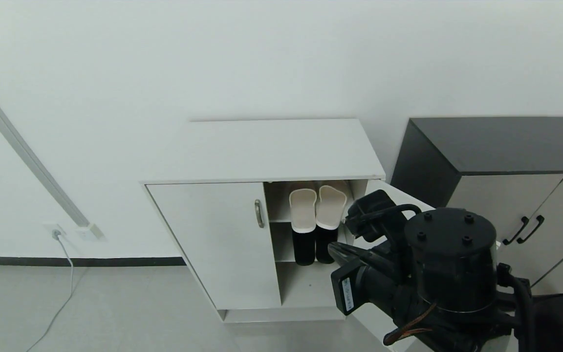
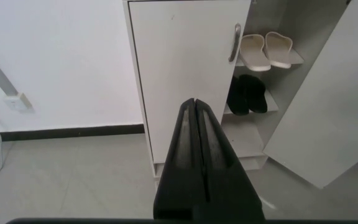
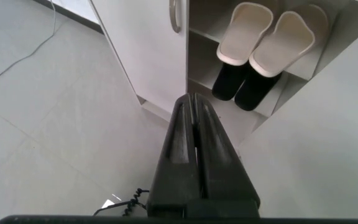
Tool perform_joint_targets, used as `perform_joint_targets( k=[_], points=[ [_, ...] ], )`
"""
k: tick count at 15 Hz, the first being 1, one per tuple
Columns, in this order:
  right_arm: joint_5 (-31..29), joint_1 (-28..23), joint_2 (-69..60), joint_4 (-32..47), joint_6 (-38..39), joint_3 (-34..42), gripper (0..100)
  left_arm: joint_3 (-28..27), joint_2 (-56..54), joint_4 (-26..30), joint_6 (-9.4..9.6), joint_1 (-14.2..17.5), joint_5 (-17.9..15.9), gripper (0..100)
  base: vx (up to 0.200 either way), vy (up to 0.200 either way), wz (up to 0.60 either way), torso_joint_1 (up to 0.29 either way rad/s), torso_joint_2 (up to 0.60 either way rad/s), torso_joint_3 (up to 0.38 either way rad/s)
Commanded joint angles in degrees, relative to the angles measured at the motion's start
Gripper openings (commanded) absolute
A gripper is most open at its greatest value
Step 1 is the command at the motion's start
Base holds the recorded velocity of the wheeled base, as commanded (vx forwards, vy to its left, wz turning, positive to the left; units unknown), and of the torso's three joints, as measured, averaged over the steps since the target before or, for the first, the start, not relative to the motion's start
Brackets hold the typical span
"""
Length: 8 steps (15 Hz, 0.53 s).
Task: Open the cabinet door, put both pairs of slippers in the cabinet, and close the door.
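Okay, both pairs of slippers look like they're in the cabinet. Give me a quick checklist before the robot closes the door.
1. The white slippers sit on the upper shelf: ok.
2. The black slippers sit one level down: ok.
3. Slipper heels clear of the door's swing: cannot tell.
4. The right door is shut: not ok, it stands wide open.
5. The left door is shut: ok.
6. The right claw and left claw are empty and shut: ok.
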Motion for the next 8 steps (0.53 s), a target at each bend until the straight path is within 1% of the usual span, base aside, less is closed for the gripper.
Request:
perform_joint_targets(
  k=[1,6,8],
  points=[
    [-0.01,-0.01,0.0,-0.03,-0.01,0.1,0,0.0,0.04,-0.02,0.02,0.01,0.01,0,0.0,0.0,0.0,0.0,0.0,0.0],
    [-0.01,-0.01,0.09,-0.03,-0.01,0.45,0,0.0,0.04,-0.02,0.02,0.01,0.01,0,0.0,0.0,0.0,0.0,0.0,0.0],
    [-0.01,-0.01,0.09,-0.03,-0.01,0.45,0,0.0,0.04,-0.02,0.02,0.01,0.01,0,0.0,0.0,-0.6,-0.002,0.0,0.0]
  ],
)
